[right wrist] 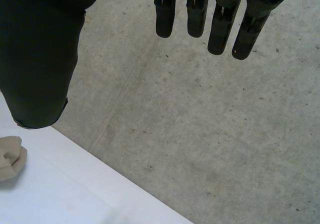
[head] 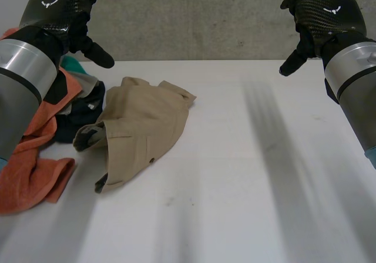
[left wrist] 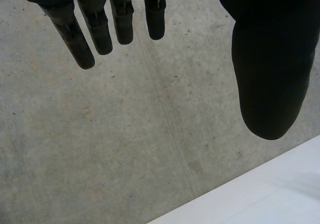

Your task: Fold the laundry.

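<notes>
A crumpled khaki garment (head: 144, 128) of stiff woven cotton lies on the left half of the desk (head: 264, 186), bunched into a rough wedge, with a turned-out dark, patterned lining at its left edge and a small dark button near its near hem. Just left of it, and touching it, sits a heap of other laundry: a soft orange cloth (head: 35, 169) with a towel-like nap that trails toward the near left corner, a dark navy garment (head: 82, 113) tucked between the orange and the khaki, and a bit of teal cloth (head: 73, 63) at the far side of the heap. The desk is smooth, matte and white; behind its far edge stands a grey concrete wall (head: 205, 22), speckled and faintly streaked. The left hand (head: 59, 10) is raised above the far left of the desk, over the heap, its fingers (left wrist: 95, 29) straight and spread from the thumb, with nothing in its hold. The right hand (head: 323, 10) is raised at the far right, well apart from the laundry, its fingers (right wrist: 220, 29) likewise straight and bare.
</notes>
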